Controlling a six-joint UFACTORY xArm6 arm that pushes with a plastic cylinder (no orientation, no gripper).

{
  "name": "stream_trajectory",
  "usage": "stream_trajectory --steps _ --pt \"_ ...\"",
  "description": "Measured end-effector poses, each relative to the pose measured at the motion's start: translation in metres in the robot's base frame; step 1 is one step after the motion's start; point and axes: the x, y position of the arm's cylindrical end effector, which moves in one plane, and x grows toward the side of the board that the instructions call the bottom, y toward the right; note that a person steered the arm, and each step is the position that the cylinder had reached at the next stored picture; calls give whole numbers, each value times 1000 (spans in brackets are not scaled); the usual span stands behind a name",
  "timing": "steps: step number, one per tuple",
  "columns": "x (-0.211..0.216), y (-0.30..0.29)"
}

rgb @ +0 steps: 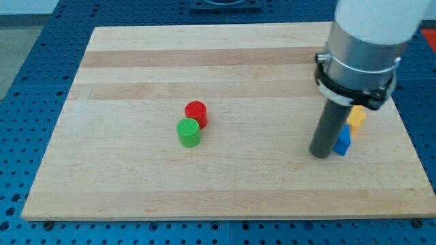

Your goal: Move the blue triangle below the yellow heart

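Note:
The blue triangle (343,142) lies at the view's right, partly hidden behind my rod. The yellow heart (356,118) sits just above it and slightly right, touching or nearly touching it, and is partly covered by the arm's body. My tip (320,154) rests on the board right at the blue triangle's left side, in contact or almost so.
A red cylinder (196,112) and a green cylinder (189,132) stand touching each other near the middle of the wooden board (136,61). The board's right edge runs close to the blue and yellow blocks. A blue perforated table surrounds the board.

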Motion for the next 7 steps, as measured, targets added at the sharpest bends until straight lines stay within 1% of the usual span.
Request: stream_trajectory --steps 1,3,4,5,6,7 --pt "10 17" --pt "11 40" --pt "28 41" --pt "36 -3" --pt "2 -46" --pt "-45 -64"
